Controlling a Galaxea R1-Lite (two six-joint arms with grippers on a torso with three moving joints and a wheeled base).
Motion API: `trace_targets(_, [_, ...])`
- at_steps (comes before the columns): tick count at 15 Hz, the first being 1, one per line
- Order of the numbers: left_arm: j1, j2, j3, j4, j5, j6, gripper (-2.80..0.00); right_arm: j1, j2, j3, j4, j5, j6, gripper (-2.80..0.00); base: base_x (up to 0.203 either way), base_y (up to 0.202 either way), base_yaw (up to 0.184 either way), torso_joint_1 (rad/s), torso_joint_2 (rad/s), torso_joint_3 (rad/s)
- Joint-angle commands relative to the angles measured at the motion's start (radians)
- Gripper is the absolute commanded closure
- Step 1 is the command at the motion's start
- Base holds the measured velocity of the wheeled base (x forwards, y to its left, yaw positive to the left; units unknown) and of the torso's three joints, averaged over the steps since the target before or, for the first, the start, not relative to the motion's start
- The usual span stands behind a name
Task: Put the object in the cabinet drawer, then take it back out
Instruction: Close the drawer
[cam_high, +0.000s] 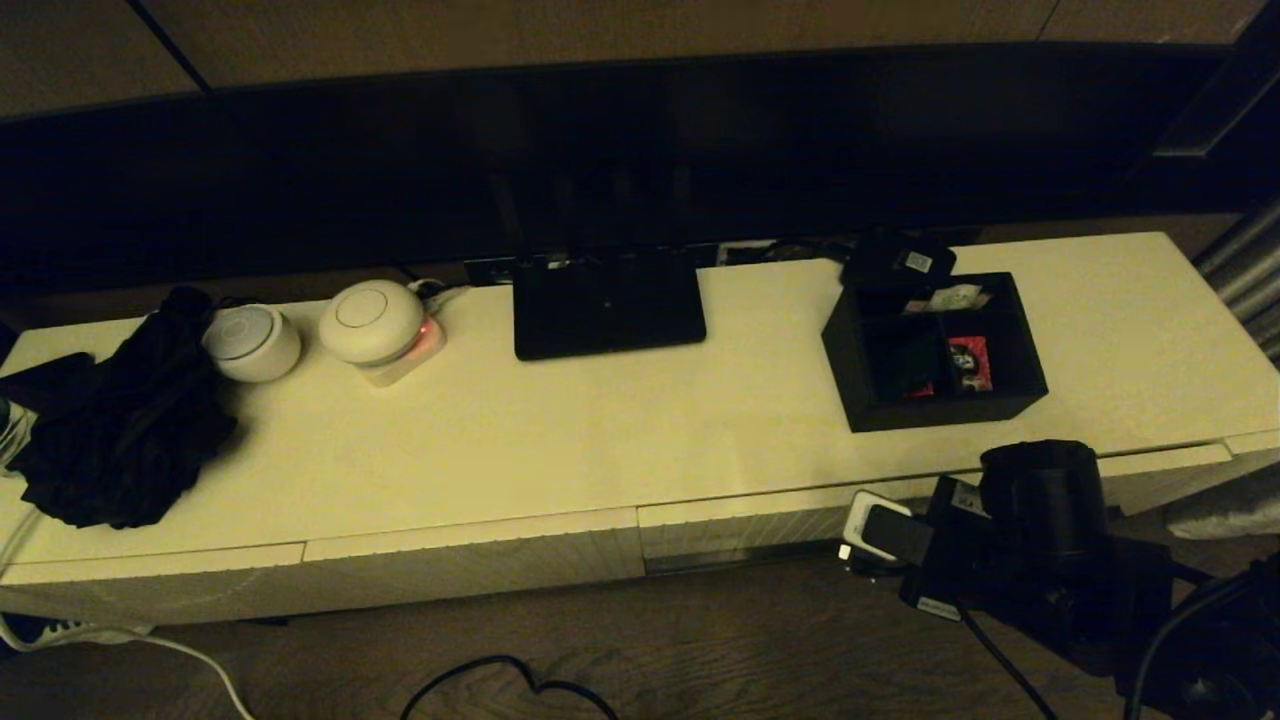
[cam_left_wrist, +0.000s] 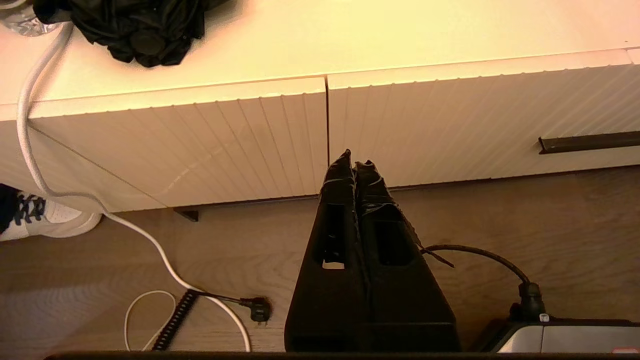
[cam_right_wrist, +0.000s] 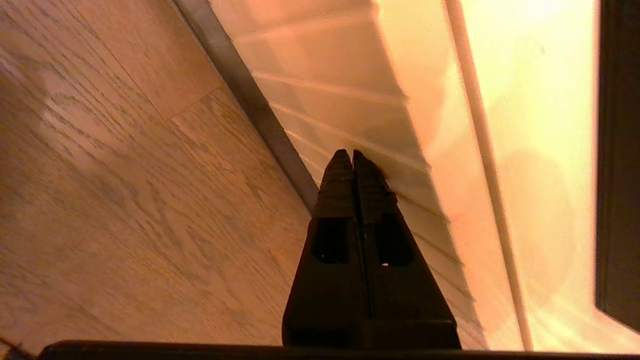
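Note:
The black organiser box (cam_high: 935, 350) stands on the right part of the cabinet top (cam_high: 600, 430), with red-and-white packets in its compartments. Below it, the wide ribbed cabinet drawer (cam_high: 740, 525) (cam_left_wrist: 475, 110) shows only its front; none of its inside is visible. My right arm (cam_high: 1040, 520) reaches in low in front of it. The right gripper (cam_right_wrist: 352, 152) is shut on nothing, its tips against the lower part of the ribbed front (cam_right_wrist: 360, 100). The left gripper (cam_left_wrist: 354, 162) is also shut and empty. It hangs over the floor before the seam between two drawer fronts, out of the head view.
A flat black router (cam_high: 608, 305), a small labelled black device (cam_high: 900, 262), two white round gadgets (cam_high: 372, 320) and a black cloth (cam_high: 120, 440) share the top. The shorter ribbed front (cam_left_wrist: 200, 145) is to the left. Cables (cam_left_wrist: 150, 250) trail over the wooden floor.

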Motion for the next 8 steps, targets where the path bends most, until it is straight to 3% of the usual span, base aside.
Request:
trace_targets(1, [0.000,0.000,0.003,0.000,0.000,0.000,0.00,0.006,-0.091,0.034,0.024,-0.001,-0.005,0.00,0.000,0.000,0.000,0.000,0.00,0.000])
trace_targets(5, [0.000,0.000,0.003,0.000,0.000,0.000,0.00,0.004,-0.322,0.054,0.200,-0.011,0.005,0.00,0.000,0.000,0.000,0.000,0.00,0.000])
trace_targets(8, [0.000,0.000,0.003,0.000,0.000,0.000,0.00,-0.048,-0.504,0.032,0.362,-0.061,0.030,0.00,0.000,0.000,0.000,0.000,0.00,0.000])
